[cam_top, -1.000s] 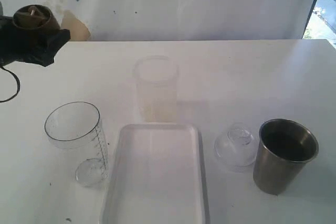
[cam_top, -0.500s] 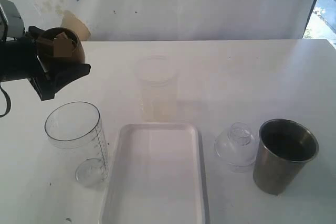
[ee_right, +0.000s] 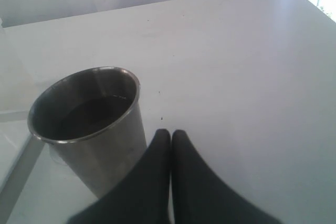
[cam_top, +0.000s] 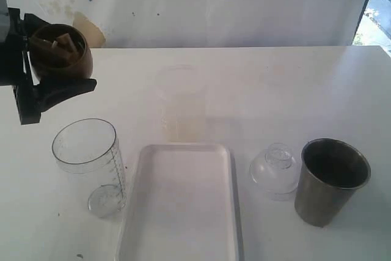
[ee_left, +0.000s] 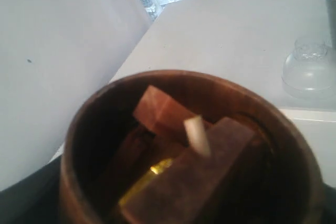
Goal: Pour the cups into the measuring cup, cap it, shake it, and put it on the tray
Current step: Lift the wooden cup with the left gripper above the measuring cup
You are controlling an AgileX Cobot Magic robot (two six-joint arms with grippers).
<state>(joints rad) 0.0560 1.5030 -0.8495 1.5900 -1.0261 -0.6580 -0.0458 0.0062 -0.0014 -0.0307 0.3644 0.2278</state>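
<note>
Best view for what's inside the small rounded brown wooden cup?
Left wrist view: it looks straight into the small rounded brown wooden cup, showing brown blocks and a white sliver. Exterior view shows it small, from the side. Right wrist view misses it.

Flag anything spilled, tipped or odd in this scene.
Nothing stands out. The wooden cup of blocks is held aloft in the left gripper, no spill. Measuring cup, steel tumbler and frosted beaker stand upright; clear dome lid sits beside the tumbler.

You'll see the wooden cup (cam_top: 60, 50) aloft at ten o'clock, measuring cup (cam_top: 90, 160) upright at eight, tray (cam_top: 183, 212) six, steel tumbler (cam_top: 330, 181) four.
</note>
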